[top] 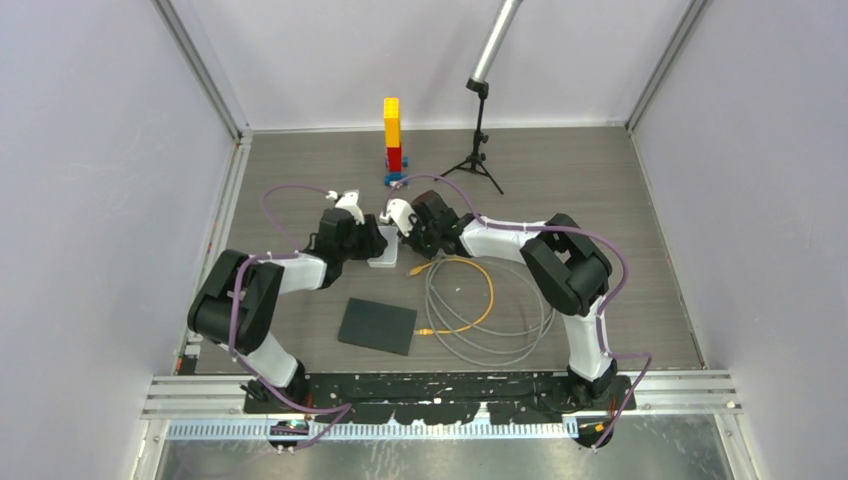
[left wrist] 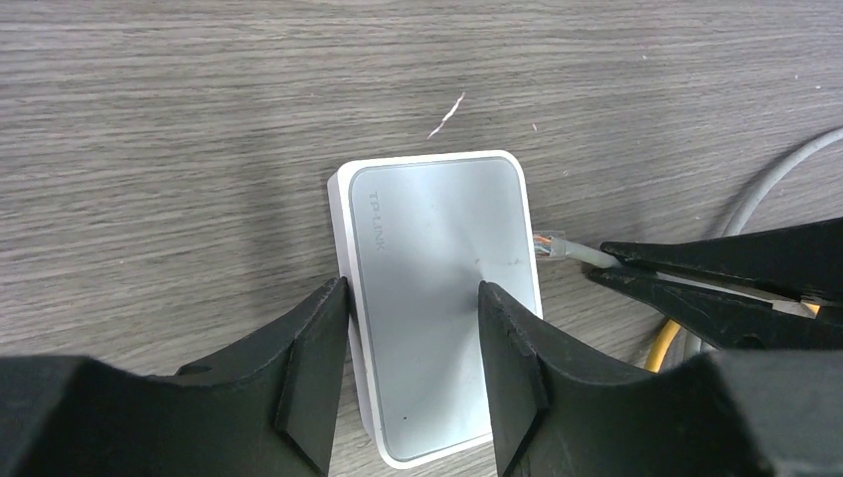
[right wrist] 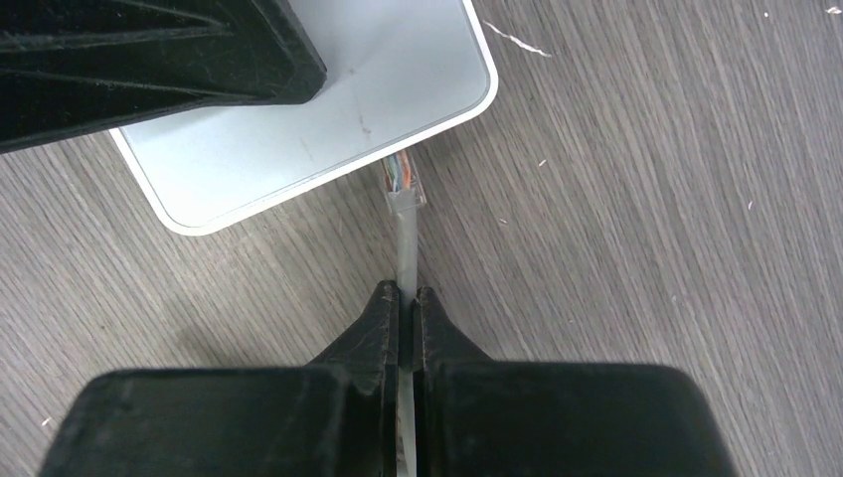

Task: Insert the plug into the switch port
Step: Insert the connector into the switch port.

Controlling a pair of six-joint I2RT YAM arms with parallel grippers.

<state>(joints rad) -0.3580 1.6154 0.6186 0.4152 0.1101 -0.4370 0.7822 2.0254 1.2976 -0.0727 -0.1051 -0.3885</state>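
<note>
Two claws meet at a small white switch box (left wrist: pixel 437 229) on the wood-grain desk (left wrist: pixel 149 119), with the insertion apparently at its last step. The right claw (right wrist: pixel 408 293) is pinched tight on the grey cable (right wrist: pixel 406 243) a little behind the clear plug (right wrist: pixel 403 179). The plug's tip sits just beside the box's long side, seemingly not yet seated. The switch port itself faces away from every lens and cannot be seen. The left claw (left wrist: pixel 410 293) stands half spread over the box, one finger (left wrist: pixel 313 378) at the far long edge and the other across the top near the plug side; whether it truly clamps the box cannot be told. Alignment looks to be the step in hand. The plug appears slightly skewed to the wall, so the next move calls for squaring it to the opening, then a short straight push with the box held against sliding. A yellow cable (top: pixel 480 290) loops on the desk nearer the arm bases.
</note>
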